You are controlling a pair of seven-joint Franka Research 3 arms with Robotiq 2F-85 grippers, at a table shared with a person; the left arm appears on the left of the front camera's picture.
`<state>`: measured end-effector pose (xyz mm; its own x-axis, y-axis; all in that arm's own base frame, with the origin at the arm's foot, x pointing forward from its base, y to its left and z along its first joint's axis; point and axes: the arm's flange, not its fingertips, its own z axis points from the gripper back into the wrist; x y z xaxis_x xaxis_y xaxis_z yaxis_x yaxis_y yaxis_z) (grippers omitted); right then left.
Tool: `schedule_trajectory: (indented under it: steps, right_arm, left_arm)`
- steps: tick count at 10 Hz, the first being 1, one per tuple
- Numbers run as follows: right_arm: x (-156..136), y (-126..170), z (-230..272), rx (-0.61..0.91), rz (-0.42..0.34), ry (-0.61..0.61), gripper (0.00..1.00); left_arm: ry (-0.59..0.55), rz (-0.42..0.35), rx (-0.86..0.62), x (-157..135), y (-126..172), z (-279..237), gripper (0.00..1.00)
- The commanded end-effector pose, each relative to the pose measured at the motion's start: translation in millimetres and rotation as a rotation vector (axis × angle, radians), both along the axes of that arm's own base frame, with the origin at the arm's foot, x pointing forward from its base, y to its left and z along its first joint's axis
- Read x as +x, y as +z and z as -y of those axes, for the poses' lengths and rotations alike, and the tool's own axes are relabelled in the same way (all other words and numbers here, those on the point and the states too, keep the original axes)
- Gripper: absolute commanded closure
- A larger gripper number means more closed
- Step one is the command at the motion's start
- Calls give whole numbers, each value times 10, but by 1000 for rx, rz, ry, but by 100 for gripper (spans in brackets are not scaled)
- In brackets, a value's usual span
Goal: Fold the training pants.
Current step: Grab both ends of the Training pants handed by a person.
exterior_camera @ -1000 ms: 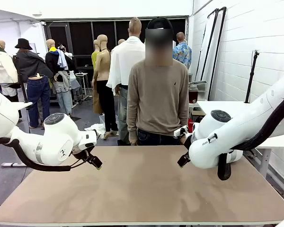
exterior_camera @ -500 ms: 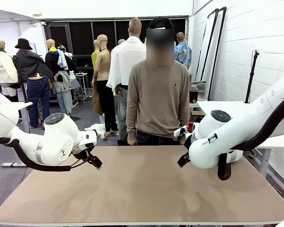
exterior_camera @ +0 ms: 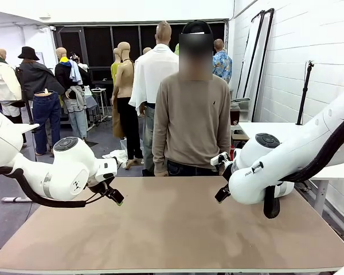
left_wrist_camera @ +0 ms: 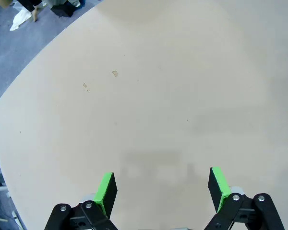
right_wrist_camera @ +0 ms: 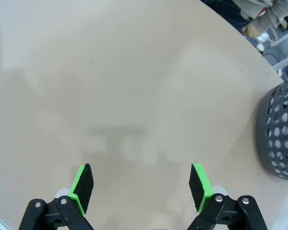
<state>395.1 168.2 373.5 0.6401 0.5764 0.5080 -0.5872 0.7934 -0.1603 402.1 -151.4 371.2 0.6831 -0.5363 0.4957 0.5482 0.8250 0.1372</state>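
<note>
The left claw (exterior_camera: 116,198) hangs low over the left part of the table (exterior_camera: 172,235), its green pads wide apart with nothing between them and only bare board below. The right claw (exterior_camera: 220,195) hangs over the right part, spread just as wide and also holding nothing. A black basket (right_wrist_camera: 281,129) stands off to one side of it, near the table's edge.

No pants lie on the table, so their direction from either claw and their long axis cannot be told. A person (exterior_camera: 190,126) stands at the far edge, roughly midway between the claws, arms down. If the pants arrive from that side, they would likely land between the two claws, with neither arm clearly nearer. Any grasp waits on that.
</note>
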Motion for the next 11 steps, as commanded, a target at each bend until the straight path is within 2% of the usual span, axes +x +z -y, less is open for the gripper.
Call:
schedule_trajectory:
  steps: [1, 4, 6, 11]
  right_arm:
    - [0, 0, 1, 1, 0, 0, 0]
    - [-30, 56, 24, 9, -8, -3, 0]
    - [-66, 260, 87, 28, -25, 4, 0]
    - [-193, 753, 148, 37, -54, 59, 0]
  left_arm:
    - [2, 0, -1, 4, 0, -9, 0]
    - [-9, 9, 4, 8, 47, -33, 0]
    - [-11, 33, -8, -24, 208, -66, 0]
    - [11, -9, 35, -250, 747, -7, 0]
